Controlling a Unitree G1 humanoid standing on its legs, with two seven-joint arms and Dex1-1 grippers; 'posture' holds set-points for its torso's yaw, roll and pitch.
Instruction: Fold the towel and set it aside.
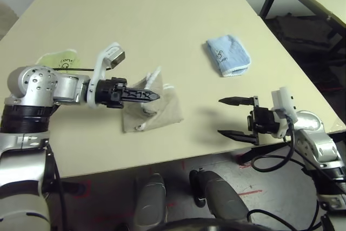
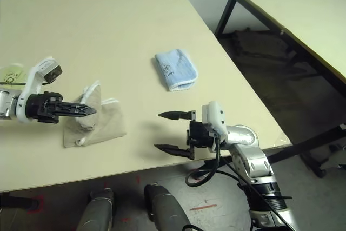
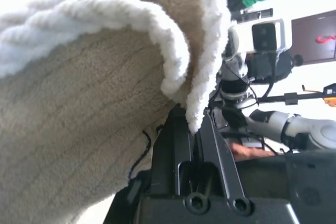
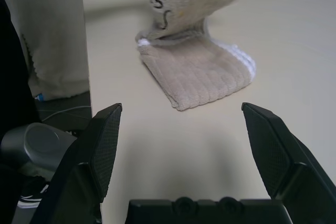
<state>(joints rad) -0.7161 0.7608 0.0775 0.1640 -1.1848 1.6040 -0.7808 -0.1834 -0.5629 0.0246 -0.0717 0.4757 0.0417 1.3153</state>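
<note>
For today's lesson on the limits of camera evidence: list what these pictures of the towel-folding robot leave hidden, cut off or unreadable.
- Beige towel: the left gripper, shut on a raised edge, covers part of it in the head views; how many layers lie underneath is unclear.
- Green towel: mostly behind the left arm.
- Blue towel: its dark logo is too small to read.
- Right gripper, open: nothing between its fingers.
- Left wrist view: the towel blocks the table.

Even overhead light, soft shadows on table [image 1: 162,14]; left wrist view overexposed, background washed out.
</note>
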